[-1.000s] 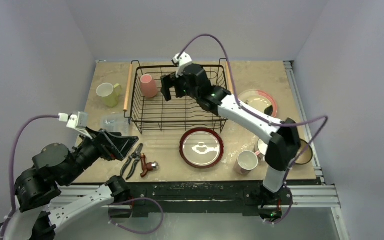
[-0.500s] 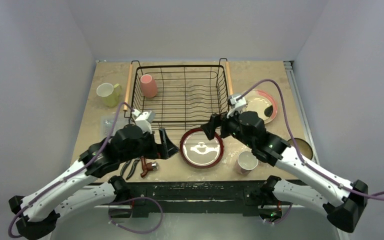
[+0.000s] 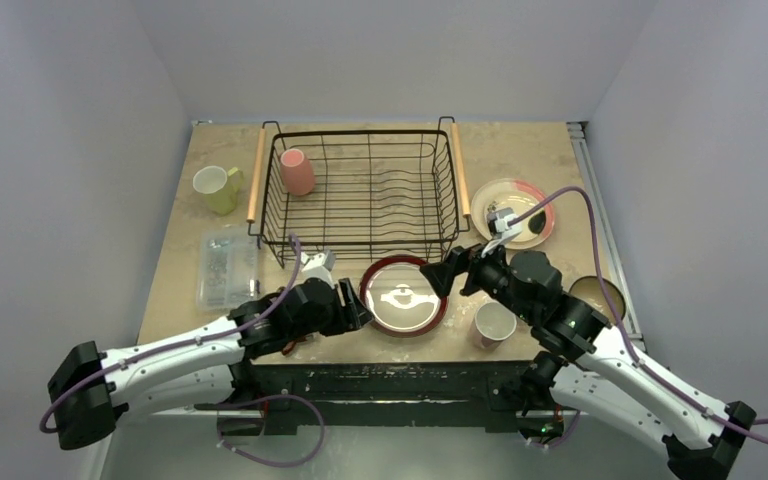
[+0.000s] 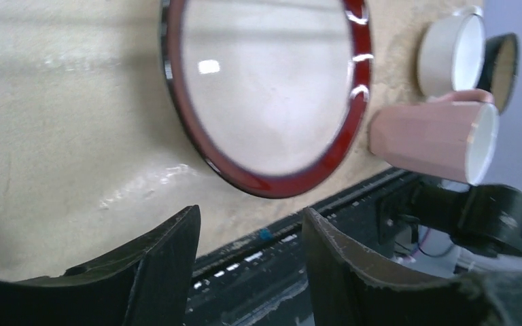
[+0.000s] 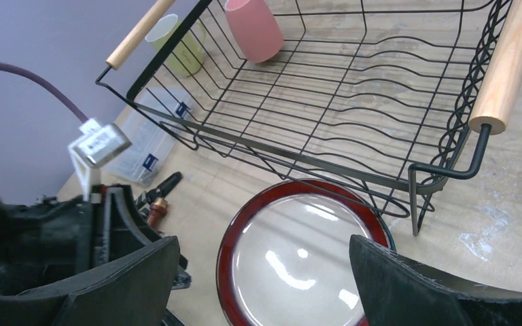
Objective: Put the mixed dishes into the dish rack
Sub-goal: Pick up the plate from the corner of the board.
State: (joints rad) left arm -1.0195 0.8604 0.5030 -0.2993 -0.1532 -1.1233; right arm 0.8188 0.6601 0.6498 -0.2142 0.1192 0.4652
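Note:
The glossy red plate (image 3: 403,295) lies flat in front of the black wire dish rack (image 3: 363,131). My left gripper (image 3: 357,306) is at the plate's left rim and my right gripper (image 3: 447,273) at its right rim. In the left wrist view the left gripper (image 4: 251,214) is partly open and empty, the red plate (image 4: 265,88) just beyond its tips. The right gripper (image 5: 264,243) stands wide open over the red plate (image 5: 299,261). One pink mug (image 3: 297,172) stands upside down in the rack. A yellow-green mug (image 3: 218,188) sits left of it.
Another pink mug (image 3: 495,323), a white mug (image 4: 452,51) and a dark bowl (image 3: 600,298) sit right of the plate. A cream plate (image 3: 513,210) lies beside the rack. A clear plastic box (image 3: 228,268) and pliers (image 5: 165,185) are on the left.
The right arm has left the rack and come down to the red plate's right side. The left arm swung in from the left to its left rim, its jaws narrowing.

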